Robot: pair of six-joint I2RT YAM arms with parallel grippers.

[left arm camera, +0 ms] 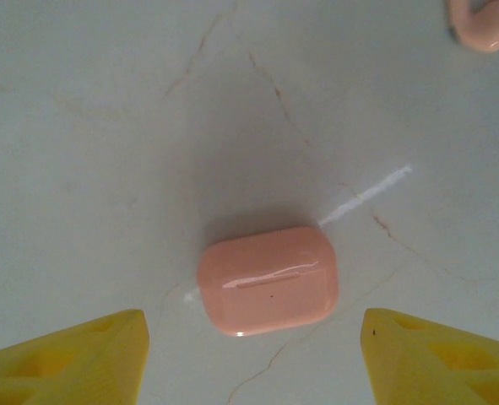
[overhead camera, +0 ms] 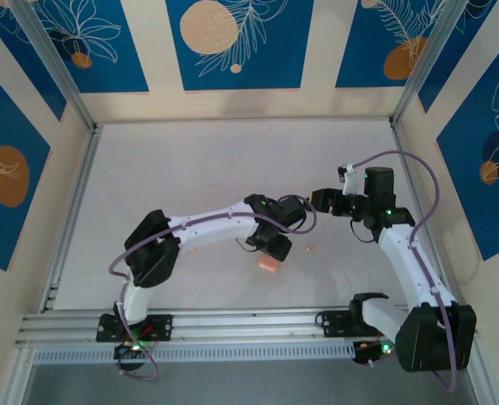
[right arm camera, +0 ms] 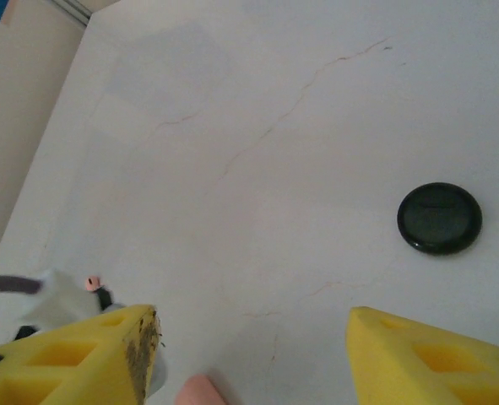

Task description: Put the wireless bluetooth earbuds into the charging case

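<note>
1. While your left claw (left arm camera: 251,348) hangs wide open with nothing in it, the case (left arm camera: 268,281) lies flat on the table (left arm camera: 80,126) below its fingers, touching neither. Close off-centre and that glossy, rounded shell will likely spin or squirt free.
2. Up and to the right of the case in the left wrist view lies a small pink piece (left arm camera: 481,21), apart from it. I cannot tell what it is, but a sliding case or a sweeping finger could knock it away.
3. Your right claw (right arm camera: 251,342) is spread wide too and holds nothing. From above, the two wrists sit close together, so moving both at once risks a bump.
4. In the right wrist view a black disc (right arm camera: 439,218) lies on the table, apart from the fingers; leave it be.
5. Which pieces are the earbuds I cannot tell, as they are too small to pick out. A blind grab could pinch the wrong thing.
6. The case lid looks shut, so whatever is inside is hidden. My guess is that it must be opened before anything goes in.
</note>
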